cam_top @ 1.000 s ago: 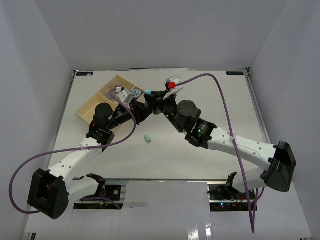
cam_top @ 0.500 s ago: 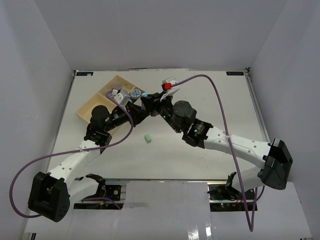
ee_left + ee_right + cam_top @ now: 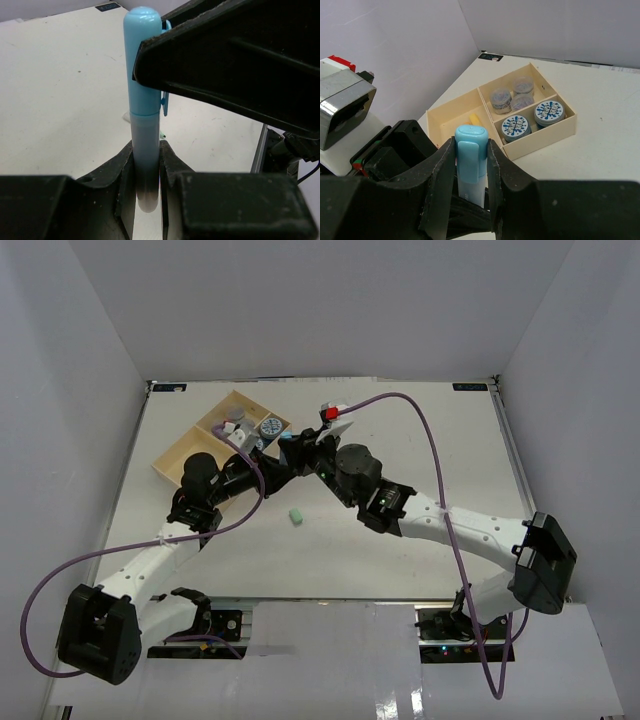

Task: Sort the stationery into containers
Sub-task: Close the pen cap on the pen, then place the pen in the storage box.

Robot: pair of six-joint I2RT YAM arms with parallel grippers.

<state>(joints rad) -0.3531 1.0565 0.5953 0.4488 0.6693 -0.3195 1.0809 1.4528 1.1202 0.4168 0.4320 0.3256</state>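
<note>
Two arms meeting over the worktop (image 3: 475, 450), just beside the right-hand corner of the pale-wood tray (image 3: 545, 138) in the overhead view. Left end effector (image 3: 146, 172) closed narrow on the greyish lower barrel of a light-blue pen (image 3: 145, 75), fingers pressed against it on both sides, pen upright in the left wrist view. Right end effector (image 3: 471, 165) pinched on the same pen's blue cap, clip facing the right wrist camera, one dark finger lying across the cap in the left wrist view. Pen held between the two, outside the tray.

Inside the tray, three compartments. Three grey rolls (image 3: 501, 96) together in the far small section. Two blue-and-white patterned rolls (image 3: 515, 125) side by side in the near small section. A yellow stick (image 3: 476, 120) lying in the long section, partly hidden behind the pen cap, with only part of that section blocked by the arms.

A small green piece (image 3: 296, 514) lying alone on the worktop, apart from the tray, below the joined end effectors in the overhead view. A purple cable (image 3: 396, 394) arching over the worktop from the right arm.
</note>
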